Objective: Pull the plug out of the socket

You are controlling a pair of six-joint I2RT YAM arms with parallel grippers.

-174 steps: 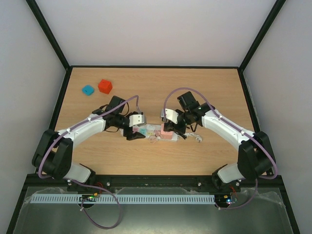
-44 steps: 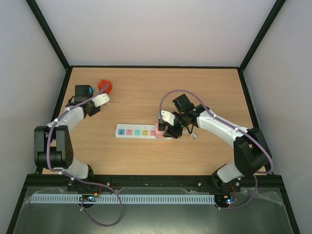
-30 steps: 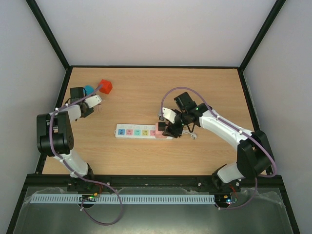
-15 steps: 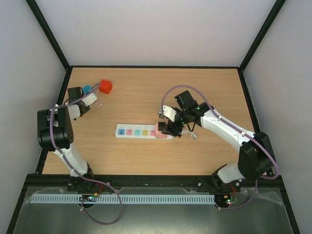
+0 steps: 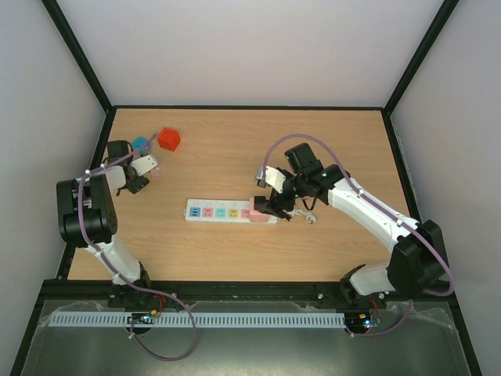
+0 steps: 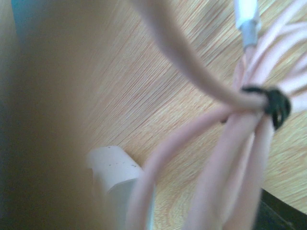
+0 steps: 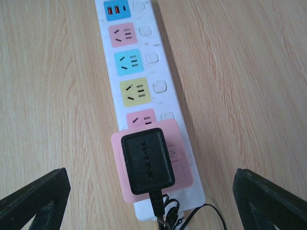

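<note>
Hovering over the cord end of the power strip [image 7: 156, 72], the right gripper [image 7: 149, 179] has its jaws spread wide, a finger well clear on either side of the strip, nothing held; the black TP-LINK plug [image 7: 145, 159] is seated on a pink square block [image 7: 183, 167] at that same end, with its thin black cord [image 7: 165, 211] trailing past the strip's end; the strip lies flat on the wooden table [image 5: 235, 149].

Handling, my guess: the plug is a small rigid plastic brick, light, with smooth sides that could slip; the prongs will likely hold stiffly, and the light strip may lift with it (nothing pins it down right now); take the plug by its two long flat sides, not the cord; the pink block might come away too.

Left gripper [image 5: 145, 166] is well left of the strip, by a red cube [image 5: 168, 139] and a blue block [image 5: 141, 143]; cannot tell how far open it is.

Only the left wrist view shows a blurred pink cable bundle [image 6: 230, 158] with a black tie [image 6: 274, 103] close to the lens, and whether it is held is unclear; only the right wrist view shows the plug's seating and branding; only the top view shows both arms.
</note>
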